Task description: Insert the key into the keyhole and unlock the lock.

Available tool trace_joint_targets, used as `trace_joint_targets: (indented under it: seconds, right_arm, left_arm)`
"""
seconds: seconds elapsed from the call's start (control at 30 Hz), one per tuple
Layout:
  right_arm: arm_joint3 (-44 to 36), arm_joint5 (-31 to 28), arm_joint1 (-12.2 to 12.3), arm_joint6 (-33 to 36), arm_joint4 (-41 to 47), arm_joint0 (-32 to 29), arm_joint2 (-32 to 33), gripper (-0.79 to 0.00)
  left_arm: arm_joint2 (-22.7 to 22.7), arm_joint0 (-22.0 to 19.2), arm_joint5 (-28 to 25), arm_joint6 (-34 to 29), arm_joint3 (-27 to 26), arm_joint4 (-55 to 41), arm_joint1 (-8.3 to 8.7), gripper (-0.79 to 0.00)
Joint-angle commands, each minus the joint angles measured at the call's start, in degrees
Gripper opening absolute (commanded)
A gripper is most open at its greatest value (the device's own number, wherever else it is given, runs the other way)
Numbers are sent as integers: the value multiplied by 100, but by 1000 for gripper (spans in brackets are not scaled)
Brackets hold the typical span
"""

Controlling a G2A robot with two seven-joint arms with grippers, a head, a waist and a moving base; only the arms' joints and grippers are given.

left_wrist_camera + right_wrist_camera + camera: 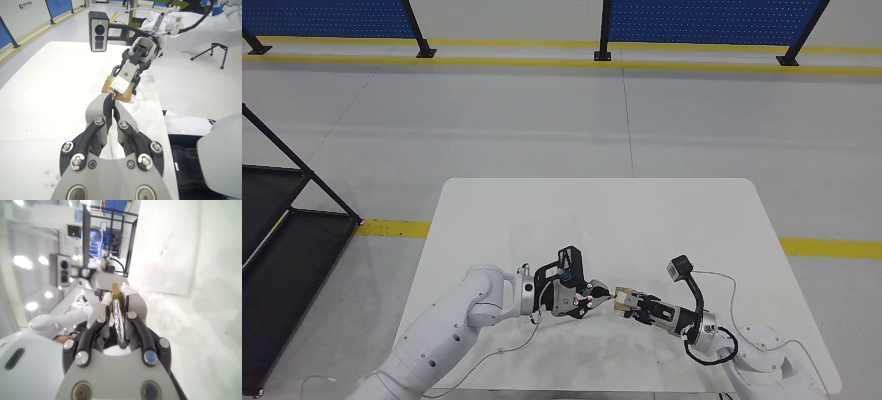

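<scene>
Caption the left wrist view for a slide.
Left gripper holds the key at the brass padlock clamped in the right gripper.

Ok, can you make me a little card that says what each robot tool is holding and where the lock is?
left tool: shut on the key, tips against the lock's bottom end
key: mostly hidden; cannot tell if it is in the keyhole
right tool: shut on the lock
lock: brass, held over the table, near the robot's edge
arms: meeting tip to tip

Key [115,96] in left gripper [113,98], against lock [107,86] in right gripper [117,293], above table [592,215].
</scene>
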Motion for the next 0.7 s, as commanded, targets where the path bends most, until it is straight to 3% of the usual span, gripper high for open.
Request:
trace_joint_targets:
  seconds: [0.0,0.3,0.33,0.37,0.4,0.53,0.67]
  right_arm:
    - [0,0,0,0,0,0,0,-785]
    - [0,0,0,0,0,0,0,-785]
    - [0,0,0,0,0,0,0,-785]
    - [0,0,0,0,0,0,0,-785]
    - [0,0,0,0,0,0,0,-785]
    - [0,0,0,0,0,0,0,-785]
    - [0,0,0,0,0,0,0,-785]
  left_arm:
    - [-11,34,37,109,-28,152,6,-785]
    - [-24,99,-5,410,-47,429,27,-785]
    - [-23,95,-28,416,-34,415,29,-646]
    - [-18,97,-45,412,-15,391,30,-237]
    - [-17,94,-59,393,-2,374,32,0]
    - [-175,198,-104,432,-45,277,76,0]
    - [-622,510,-111,539,-246,179,179,0]
